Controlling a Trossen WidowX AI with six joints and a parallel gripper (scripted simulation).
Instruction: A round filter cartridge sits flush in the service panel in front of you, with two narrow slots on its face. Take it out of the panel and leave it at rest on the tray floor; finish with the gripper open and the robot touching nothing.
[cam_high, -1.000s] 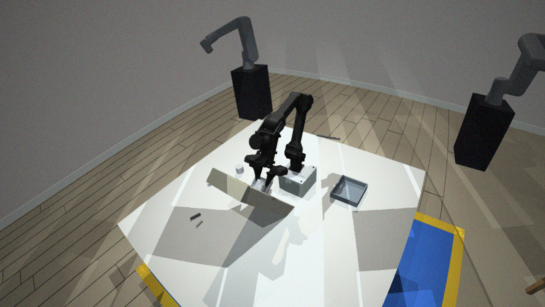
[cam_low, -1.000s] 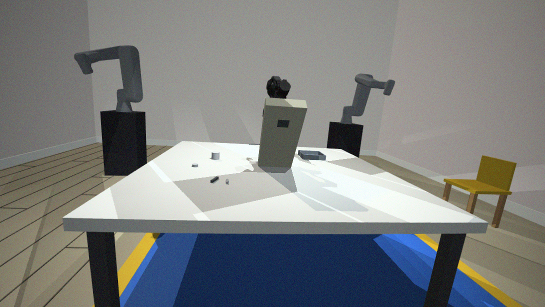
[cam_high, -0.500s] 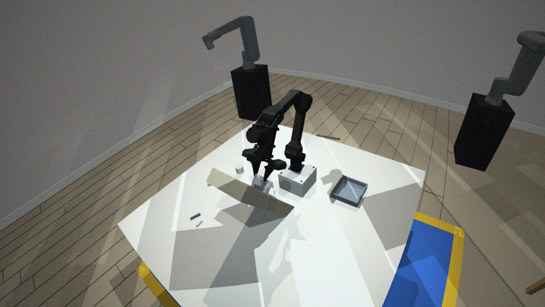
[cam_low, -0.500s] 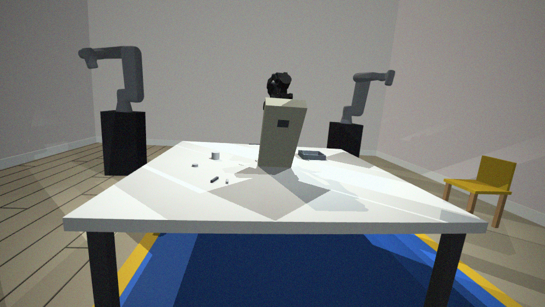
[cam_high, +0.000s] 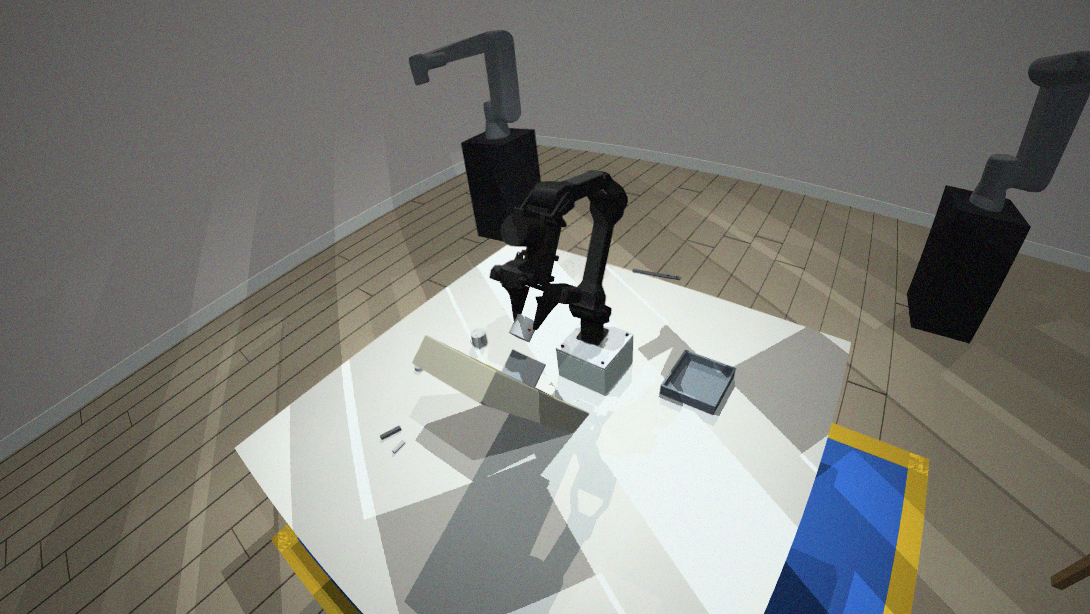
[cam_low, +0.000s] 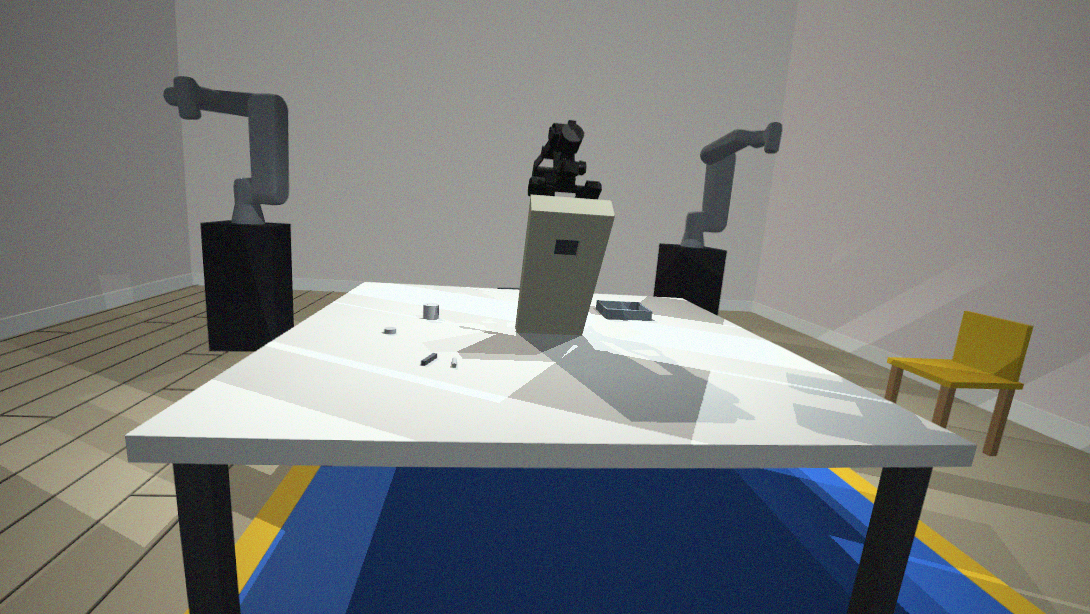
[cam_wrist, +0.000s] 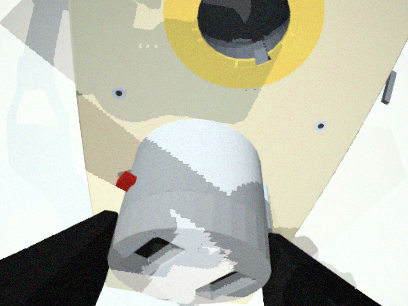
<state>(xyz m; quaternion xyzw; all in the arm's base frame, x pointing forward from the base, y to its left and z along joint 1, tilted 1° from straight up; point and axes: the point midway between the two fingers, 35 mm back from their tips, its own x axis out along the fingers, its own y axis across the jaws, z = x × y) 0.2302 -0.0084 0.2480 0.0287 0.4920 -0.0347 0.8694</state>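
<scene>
"Item one, the cartridge. Where do you have it?"

"You have the round filter cartridge (cam_high: 519, 327) (cam_wrist: 195, 210) out of the service panel (cam_high: 457, 369) (cam_low: 564, 282) (cam_wrist: 295, 150), apart from the yellow ring (cam_wrist: 185, 50) and its dark bore. It lies directly between the fingertips. Two slots (cam_wrist: 154, 247) face back toward the wrist; the long axis runs from that face outward, rounded side wall across the grip. One red tab (cam_wrist: 126, 181), on the side."

"Item two, the destination?"

"Your tray (cam_high: 688, 401) (cam_low: 629, 315): one, grey, low-walled, on the table. It stands to the robot's left, past the base block (cam_high: 583, 369), well apart from the cartridge. The coming move should turn on that: carry left, around the block, high enough for the cartridge's far end to pass the tray wall."

"Item three, the jaws?"

"Your gripper (cam_high: 527, 322) (cam_low: 565, 185) (cam_wrist: 191, 236): part-way open, clenched on the cartridge, one finger at each side near the slotted face. The exterior view leaves the fingertips hidden behind the panel."

"Remarks?"

"Outstanding: lowering, release, withdrawal. In my judgement, a round body let go on its side could roll; you would do well to settle it on the tray floor before opening."
</scene>
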